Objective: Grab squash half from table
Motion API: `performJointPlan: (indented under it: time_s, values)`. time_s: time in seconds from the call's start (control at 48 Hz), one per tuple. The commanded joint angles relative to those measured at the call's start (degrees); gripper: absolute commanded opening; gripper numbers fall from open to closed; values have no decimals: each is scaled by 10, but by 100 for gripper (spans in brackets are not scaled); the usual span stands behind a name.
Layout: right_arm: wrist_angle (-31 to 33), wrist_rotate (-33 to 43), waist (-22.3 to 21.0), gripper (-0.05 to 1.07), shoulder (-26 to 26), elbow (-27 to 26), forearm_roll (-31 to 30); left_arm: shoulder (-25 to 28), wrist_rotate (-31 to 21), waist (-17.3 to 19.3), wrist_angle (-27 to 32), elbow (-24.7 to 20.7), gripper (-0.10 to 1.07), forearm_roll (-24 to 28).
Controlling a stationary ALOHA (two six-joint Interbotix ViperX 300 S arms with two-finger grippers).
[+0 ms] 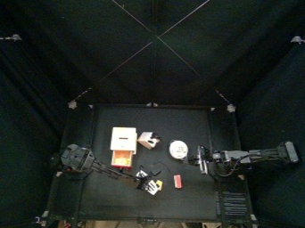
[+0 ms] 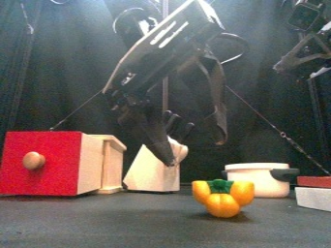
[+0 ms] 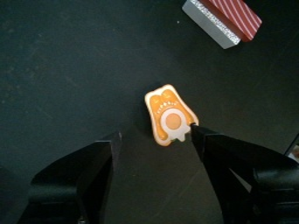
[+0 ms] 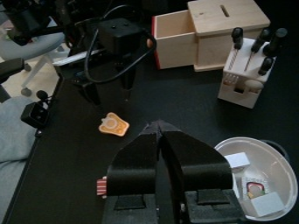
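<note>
The squash half (image 3: 170,114) is a small orange-yellow chunk with a pale cut face, lying on the black table (image 1: 119,116) near its front. It also shows in the top view (image 1: 152,185), the front view (image 2: 223,198) and the right wrist view (image 4: 114,126). My left gripper (image 3: 158,144) is open and hangs just above the squash half, one jaw on each side, not touching it. It also shows in the front view (image 2: 162,145). My right gripper (image 4: 176,149) is shut and empty, beside the white bowl (image 4: 251,171).
A wooden box with a red drawer (image 2: 52,163) and a knife block (image 4: 251,66) stand behind the squash. A red striped block (image 3: 222,17) lies to its right, near the table's front edge. The white bowl (image 1: 179,150) holds small pieces.
</note>
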Motion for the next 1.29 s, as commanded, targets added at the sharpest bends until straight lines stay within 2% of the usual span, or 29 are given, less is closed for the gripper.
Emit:
performJointPlan:
  time_s: [0.0, 0.25, 0.438, 1.271]
  values:
    - [1, -1, 2, 2, 4, -9, -1, 10, -1, 1, -3, -31, 96, -13]
    - [8, -1, 2, 2, 3, -9, -2, 43, 0, 1, -25, -63, 96, -47]
    - [8, -1, 2, 2, 3, -11, -3, 54, 0, 3, -31, -62, 96, -67]
    - [8, -1, 2, 2, 3, -11, -9, 87, -3, 28, -29, -65, 93, -66]
